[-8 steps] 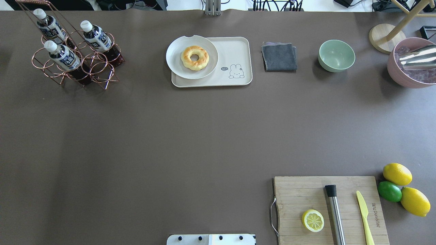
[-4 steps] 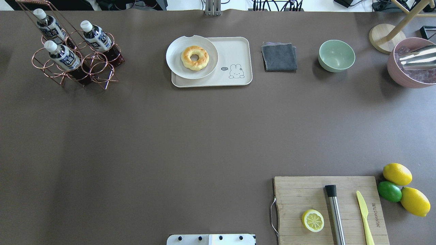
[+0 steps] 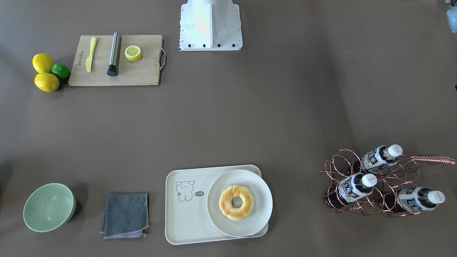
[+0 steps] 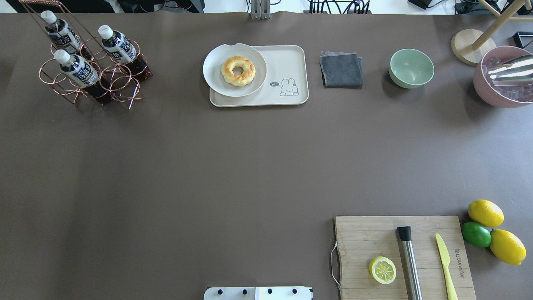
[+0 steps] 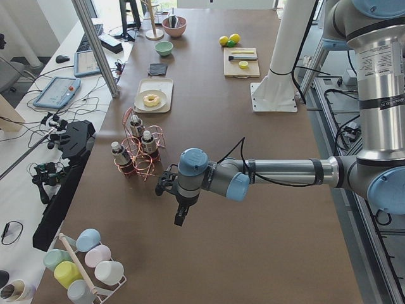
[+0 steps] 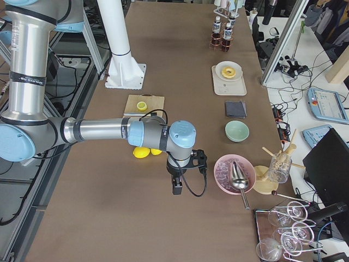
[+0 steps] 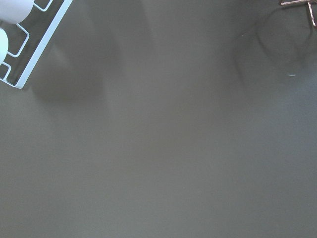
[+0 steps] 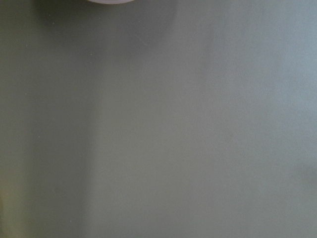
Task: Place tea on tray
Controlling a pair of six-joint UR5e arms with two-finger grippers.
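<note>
Three tea bottles with white caps and blue-and-white labels lean in a copper wire rack [image 4: 120, 89] at the far left: one [image 4: 77, 68] in front, one [image 4: 118, 45] to its right, one [image 4: 60, 33] behind. They also show in the front-facing view [image 3: 355, 187]. The cream tray [image 4: 287, 62] with its small line drawing lies at the far middle [image 3: 185, 214]. My left gripper [image 5: 180, 215] hangs over bare table beside the rack, seen only in the left side view. My right gripper [image 6: 177, 188] hangs near the pink bowl, seen only in the right side view. I cannot tell whether either is open or shut.
A round white plate [image 4: 216, 79] with a doughnut [image 4: 237, 71] covers the tray's left part. A grey cloth [image 4: 341, 69], a green bowl [image 4: 411, 68] and a pink bowl of ice [image 4: 501, 83] stand along the far edge. A wooden board [image 4: 366, 237] and lemons [image 4: 485, 213] lie front right.
</note>
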